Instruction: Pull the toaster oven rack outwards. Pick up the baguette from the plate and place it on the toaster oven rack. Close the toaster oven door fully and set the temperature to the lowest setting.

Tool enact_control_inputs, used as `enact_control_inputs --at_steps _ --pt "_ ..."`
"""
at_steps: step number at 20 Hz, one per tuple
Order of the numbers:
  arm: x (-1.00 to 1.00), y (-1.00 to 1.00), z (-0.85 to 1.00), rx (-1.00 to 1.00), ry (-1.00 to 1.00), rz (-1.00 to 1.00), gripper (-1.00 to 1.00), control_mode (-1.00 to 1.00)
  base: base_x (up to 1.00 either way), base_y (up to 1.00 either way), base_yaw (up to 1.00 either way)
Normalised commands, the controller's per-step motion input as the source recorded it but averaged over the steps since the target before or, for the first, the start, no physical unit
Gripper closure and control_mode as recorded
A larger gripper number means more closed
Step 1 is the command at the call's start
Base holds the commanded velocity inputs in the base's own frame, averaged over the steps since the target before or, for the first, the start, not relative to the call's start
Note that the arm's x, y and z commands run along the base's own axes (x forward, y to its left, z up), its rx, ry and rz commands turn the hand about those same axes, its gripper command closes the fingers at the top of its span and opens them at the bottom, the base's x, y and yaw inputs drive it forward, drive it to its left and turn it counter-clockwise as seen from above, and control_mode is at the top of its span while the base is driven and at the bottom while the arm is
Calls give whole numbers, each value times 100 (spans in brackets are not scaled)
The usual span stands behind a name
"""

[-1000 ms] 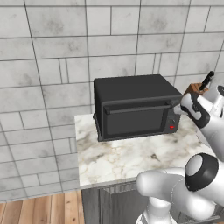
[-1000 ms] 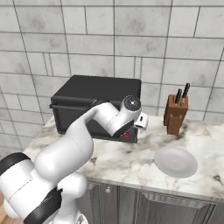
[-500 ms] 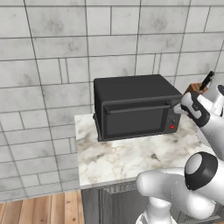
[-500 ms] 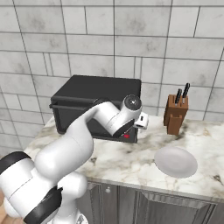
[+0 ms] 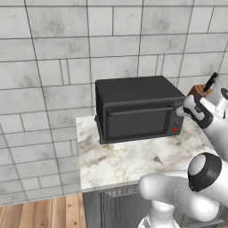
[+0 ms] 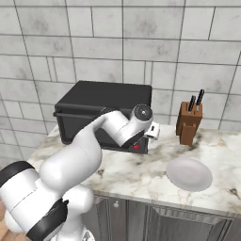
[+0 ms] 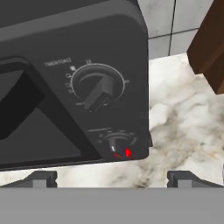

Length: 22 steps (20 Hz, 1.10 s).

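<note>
In the hand view the gripper (image 7: 112, 179) stood fully spread and held nothing, its tips low at the frame's bottom corners. The toaster oven (image 7: 74, 83) filled the upper left, its large knob (image 7: 97, 90) above centre between the tips, apart from them. In the left base view, the toaster oven door (image 5: 139, 122) was shut at centre frame.
</note>
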Motion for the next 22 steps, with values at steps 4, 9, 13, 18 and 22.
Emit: enact_control_inputs --at_steps 4,9,13,18,22 --pt "0 0 -12 0 -25 0 -100 -100 0 0 0" --pt "-2 0 -11 0 -30 0 -100 -100 0 0 0" --pt "-1 0 -9 0 -30 0 -100 -100 0 0 0" --pt "0 0 -24 0 -11 0 -100 -100 0 0 0" --pt "0 0 -22 0 1 0 -100 -100 0 0 0"
